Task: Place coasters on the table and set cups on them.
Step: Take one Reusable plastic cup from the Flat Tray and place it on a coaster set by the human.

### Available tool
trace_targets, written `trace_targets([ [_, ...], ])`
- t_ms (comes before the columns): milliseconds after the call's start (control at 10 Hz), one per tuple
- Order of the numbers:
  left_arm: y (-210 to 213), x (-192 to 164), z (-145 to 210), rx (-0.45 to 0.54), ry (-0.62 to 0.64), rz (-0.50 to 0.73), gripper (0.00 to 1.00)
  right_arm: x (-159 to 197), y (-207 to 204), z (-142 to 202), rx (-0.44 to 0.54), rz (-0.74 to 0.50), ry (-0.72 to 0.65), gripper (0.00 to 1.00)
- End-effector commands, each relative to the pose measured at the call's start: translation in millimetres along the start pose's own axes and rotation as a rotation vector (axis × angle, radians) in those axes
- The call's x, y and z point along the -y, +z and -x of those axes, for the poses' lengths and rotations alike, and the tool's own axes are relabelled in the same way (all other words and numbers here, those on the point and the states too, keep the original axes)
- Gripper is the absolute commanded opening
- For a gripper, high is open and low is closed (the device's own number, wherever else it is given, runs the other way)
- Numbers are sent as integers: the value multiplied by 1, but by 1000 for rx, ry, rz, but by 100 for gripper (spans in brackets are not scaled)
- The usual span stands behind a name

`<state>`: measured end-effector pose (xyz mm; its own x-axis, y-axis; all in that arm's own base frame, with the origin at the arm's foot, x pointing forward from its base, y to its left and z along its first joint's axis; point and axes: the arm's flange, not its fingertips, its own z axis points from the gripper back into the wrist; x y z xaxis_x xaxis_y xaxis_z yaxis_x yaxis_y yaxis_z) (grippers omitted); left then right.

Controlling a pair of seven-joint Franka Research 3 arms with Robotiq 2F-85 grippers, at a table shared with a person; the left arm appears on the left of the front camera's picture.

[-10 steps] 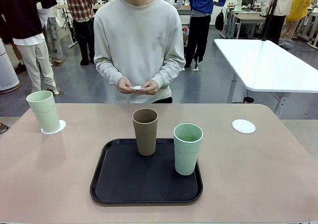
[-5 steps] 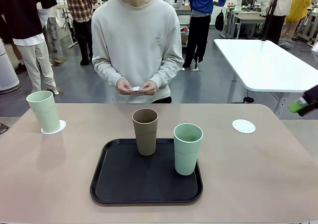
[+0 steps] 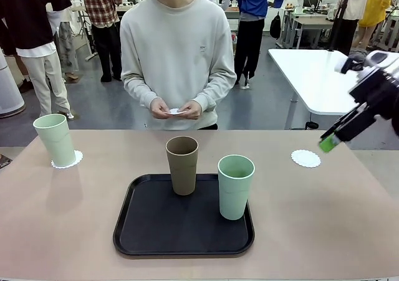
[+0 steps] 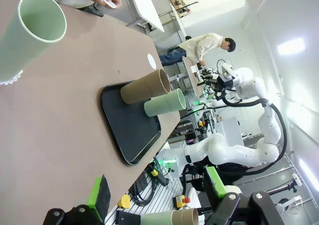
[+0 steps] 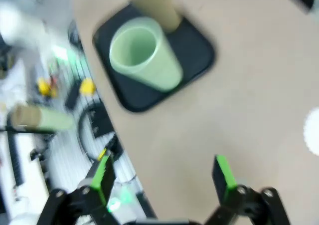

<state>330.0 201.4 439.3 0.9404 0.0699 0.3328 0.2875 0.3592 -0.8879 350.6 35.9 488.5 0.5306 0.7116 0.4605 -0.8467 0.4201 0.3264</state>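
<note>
Coasters: first coaster (image 3: 67,160) sitting under a mint cup (image 3: 55,139), left of the tray (image 3: 156,231); second coaster (image 3: 305,158) lying bare, right of it; third coaster (image 3: 175,111) being pinched in the person's hands (image 3: 190,109) beyond it.
Tray: carrying the brown cup (image 3: 182,165) and second mint cup (image 3: 235,186).
Right gripper (image 5: 163,177): gaping, empty. It is hanging right of the tray and blurring in its wrist view.
Left gripper (image 4: 157,190): gaping, empty.
Change: right gripper reaching farther in than before.

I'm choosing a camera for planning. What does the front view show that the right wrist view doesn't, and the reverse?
Front view adds: the person's hands holding a coaster, and the far-left mint cup standing on its own coaster. Right wrist view adds: a blurred look from above, both green pads apart, and floor clutter past the table edge. Shared: the right gripper, the black tray, the tan cup and mint cup on it, the bare coaster, the table.
</note>
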Motion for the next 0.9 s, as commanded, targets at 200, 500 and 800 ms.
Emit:
trace_targets([
  [200, 1, 2, -1, 11, 1, 4, 100, -32, -35, -3, -176, 46, 198, 100],
  [500, 1, 2, -1, 11, 1, 4, 100, -27, -33, -10, -173, 9, 140, 100],
  [800, 1, 2, -1, 11, 1, 4, 100, -27, -33, -10, -173, 9, 140, 100],
])
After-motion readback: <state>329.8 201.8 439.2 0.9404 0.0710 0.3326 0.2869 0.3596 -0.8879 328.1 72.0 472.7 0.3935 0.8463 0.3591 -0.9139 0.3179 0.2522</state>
